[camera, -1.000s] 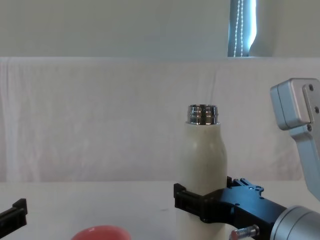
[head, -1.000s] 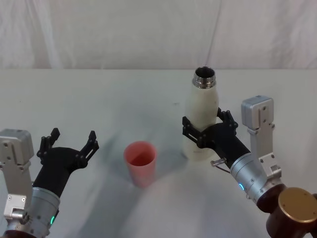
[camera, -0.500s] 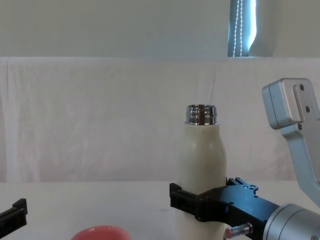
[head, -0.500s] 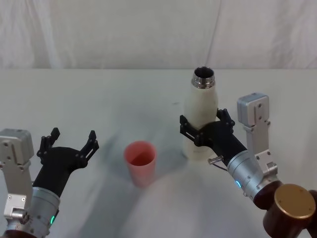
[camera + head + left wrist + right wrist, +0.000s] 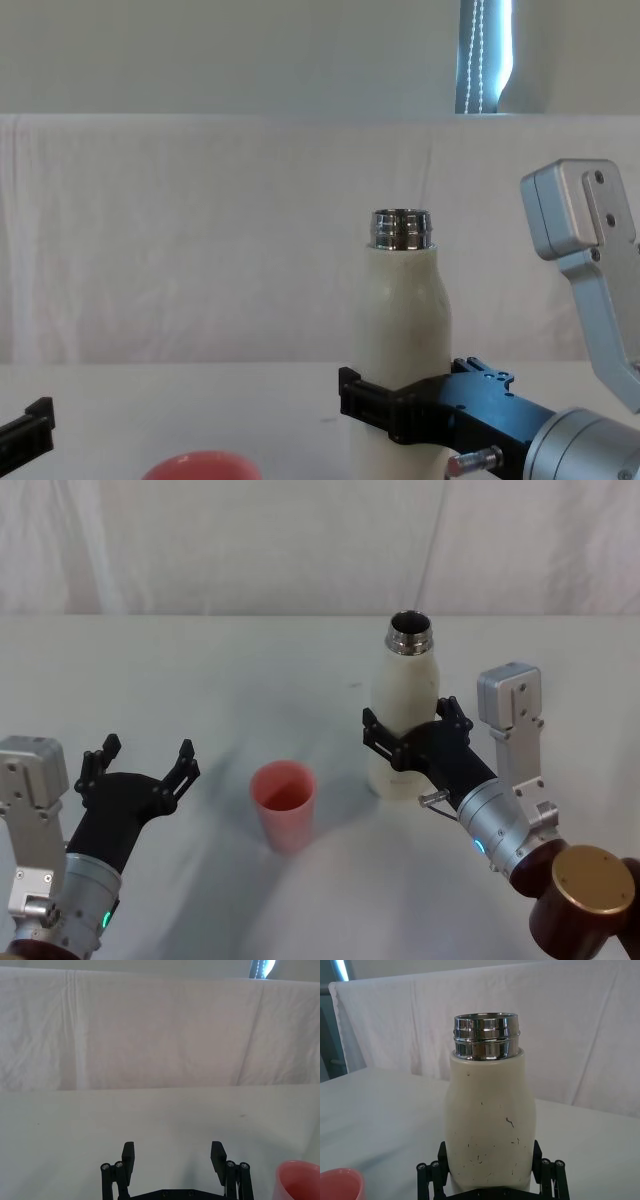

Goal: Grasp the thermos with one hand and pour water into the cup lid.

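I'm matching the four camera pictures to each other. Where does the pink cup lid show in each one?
Head view: the cup lid stands low, just left of centre, open end up.
Left wrist view: its rim shows in a corner.
Right wrist view: its rim shows in a corner.
Chest view: only its top clears the bottom edge.
Shared landmark: the thermos, to the cup lid's right, between the right gripper jaws.

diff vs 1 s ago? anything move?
The right tool slid a little further around the thermos, its fingers flanking the lower body; whether they are clamped is unclear. The thermos stayed upright on the table, the cup lid stayed put, and the left tool stayed open and parked.
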Robot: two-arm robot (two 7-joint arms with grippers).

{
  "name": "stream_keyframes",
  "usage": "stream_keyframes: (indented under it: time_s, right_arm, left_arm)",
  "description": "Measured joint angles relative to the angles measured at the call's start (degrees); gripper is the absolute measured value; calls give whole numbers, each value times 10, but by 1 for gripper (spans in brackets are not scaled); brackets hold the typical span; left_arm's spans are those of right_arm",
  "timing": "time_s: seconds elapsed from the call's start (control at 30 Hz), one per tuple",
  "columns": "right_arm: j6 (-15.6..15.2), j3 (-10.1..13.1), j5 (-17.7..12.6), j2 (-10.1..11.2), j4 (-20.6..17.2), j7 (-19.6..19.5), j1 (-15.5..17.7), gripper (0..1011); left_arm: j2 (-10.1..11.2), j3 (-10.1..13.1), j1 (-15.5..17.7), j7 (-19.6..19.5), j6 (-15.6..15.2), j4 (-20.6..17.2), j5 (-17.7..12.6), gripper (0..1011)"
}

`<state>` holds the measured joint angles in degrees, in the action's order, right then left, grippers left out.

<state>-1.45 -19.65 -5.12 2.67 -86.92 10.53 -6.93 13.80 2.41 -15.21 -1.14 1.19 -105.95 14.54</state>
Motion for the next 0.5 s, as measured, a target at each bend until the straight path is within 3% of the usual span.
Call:
stream_keyframes:
  time_s: [0.5]
  right_arm:
    - [-21, 2, 1, 6, -48, -4, 9, 958]
  left_arm:
    - [0, 0, 0, 0, 0, 0, 0, 1001]
